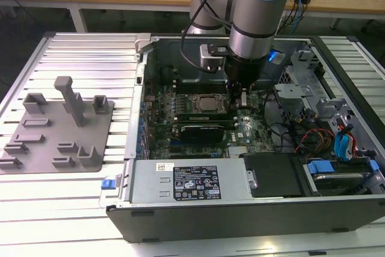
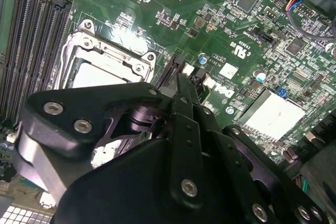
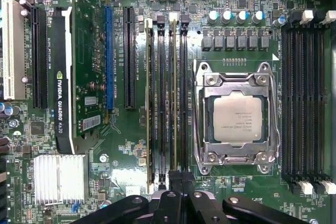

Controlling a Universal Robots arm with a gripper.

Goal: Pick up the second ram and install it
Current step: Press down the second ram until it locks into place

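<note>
The second ram (image 3: 172, 93) is a thin green stick seen edge-on, standing in a memory slot between the black card slots and the processor. Another stick (image 3: 149, 93) stands two slots away. My gripper (image 3: 176, 176) is shut, its fingertips together right at one end of the second ram and seemingly touching its top edge. In the second wrist view the closed gripper (image 2: 181, 83) points down at the slots beside the processor socket. In the exterior view the gripper (image 1: 239, 97) reaches down into the open computer case, just to the exterior view's right of the processor (image 1: 207, 103).
A black expansion card (image 3: 62, 77) sits beyond the card slots, with a finned heat sink (image 3: 59, 178) by it. Several more memory slots (image 3: 304, 98) flank the processor (image 3: 231, 119). A grey fixture tray (image 1: 57, 130) lies outside the case. The power supply (image 1: 192, 180) and drive bays (image 1: 337, 148) crowd the case.
</note>
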